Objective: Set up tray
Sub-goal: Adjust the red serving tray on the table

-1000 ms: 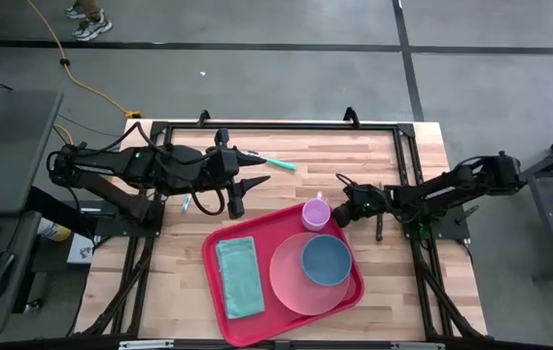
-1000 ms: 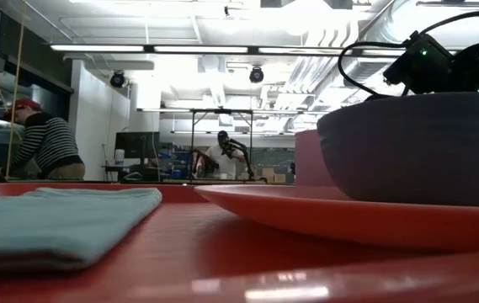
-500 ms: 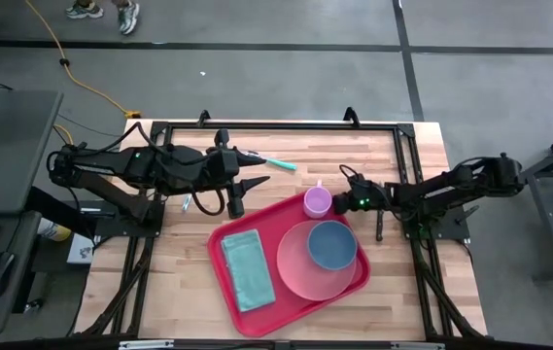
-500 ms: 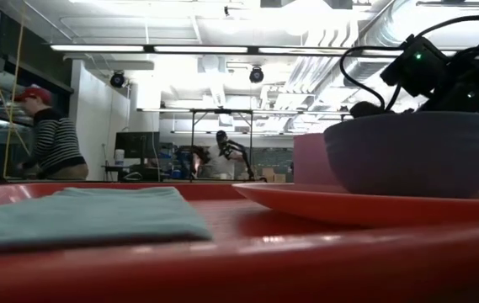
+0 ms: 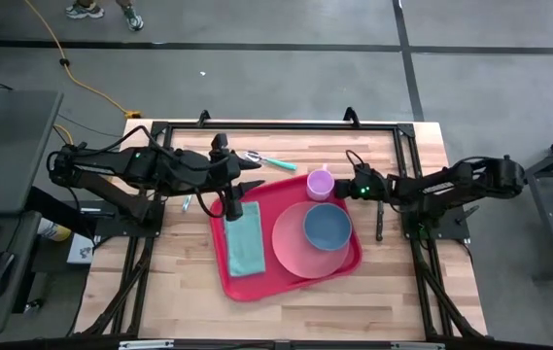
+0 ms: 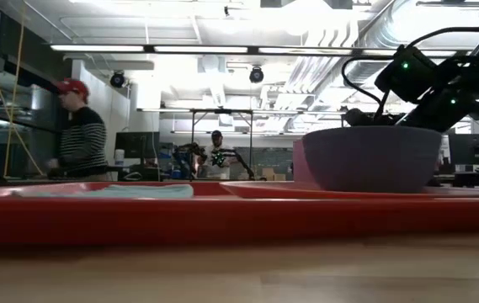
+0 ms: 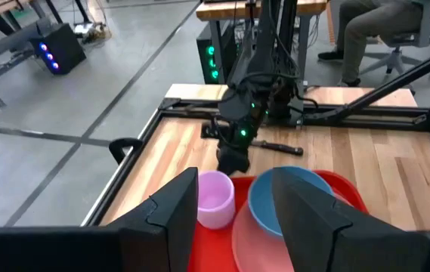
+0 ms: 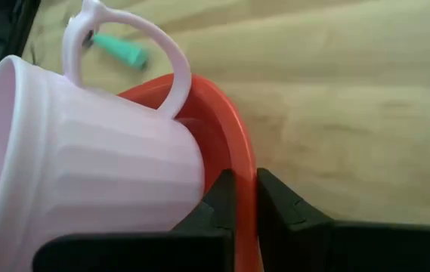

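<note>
The red tray lies on the table and carries a teal napkin, a pink plate with a blue bowl on it, and a pink cup in its far right corner. The low view shows the tray's near rim and the bowl. My right gripper is shut on the tray's rim beside the cup. My left gripper is open and hovers over the tray's far left corner, touching nothing; its wrist view looks across at the cup and bowl. My right gripper pinches the tray's raised rim at the far right corner, right beside the cup. One finger stands inside the rim and the other outside. The fingers come at a slant from the table's right side. The tray sits flat on the table.
A teal-handled spoon lies on the wood beyond the tray. A dark utensil lies right of the tray, a small one left of it. Black frame rails line the table's edges. A person stands in the room behind.
My right gripper, shut on the rim, has drawn back toward the table's far edge. The tray with its dishes has slid that way along the table and turned, so its far left corner now lies under the left gripper.
</note>
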Tool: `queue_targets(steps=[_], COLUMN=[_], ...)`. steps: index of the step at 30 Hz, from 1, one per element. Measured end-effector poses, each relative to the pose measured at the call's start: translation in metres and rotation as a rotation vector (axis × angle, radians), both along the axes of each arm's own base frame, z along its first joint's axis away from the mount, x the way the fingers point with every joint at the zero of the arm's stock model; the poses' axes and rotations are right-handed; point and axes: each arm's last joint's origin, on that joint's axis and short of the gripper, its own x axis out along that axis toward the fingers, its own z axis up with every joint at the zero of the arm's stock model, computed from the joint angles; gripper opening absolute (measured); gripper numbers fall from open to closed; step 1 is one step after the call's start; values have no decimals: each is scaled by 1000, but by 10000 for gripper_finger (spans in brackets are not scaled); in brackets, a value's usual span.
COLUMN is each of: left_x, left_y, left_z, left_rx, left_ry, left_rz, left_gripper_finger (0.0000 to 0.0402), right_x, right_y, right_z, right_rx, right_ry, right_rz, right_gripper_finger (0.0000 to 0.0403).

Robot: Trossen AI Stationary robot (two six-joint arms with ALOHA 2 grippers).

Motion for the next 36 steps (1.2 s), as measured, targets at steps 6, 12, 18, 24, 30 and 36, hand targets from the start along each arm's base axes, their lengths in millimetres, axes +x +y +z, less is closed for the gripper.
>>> queue_targets(steps=[6,12,18,24,30,36], left_x=[0,0,0,0,0,0], left_y=[0,0,0,0,0,-1], left_z=[0,0,0,0,0,-1], left_rx=[-18,-19,-26,-40,-45,-52], left_ry=[-6,-8,-11,-15,-10,0], left_rz=[8,12,17,23,12,-3], left_gripper_finger=[200,200,200,200,200,200], right_x=[-2,-3,-2,1,1,0], right_y=[-6,-7,0,19,36,49], right_z=[1,0,-2,-3,-5,-7], right_rx=[-2,19,69,109,119,140], right_ry=[-15,-33,-43,-62,-58,-35], right_rz=[-99,-170,-194,-211,-205,-161], right_gripper_finger=[7,7,7,6,4,4])
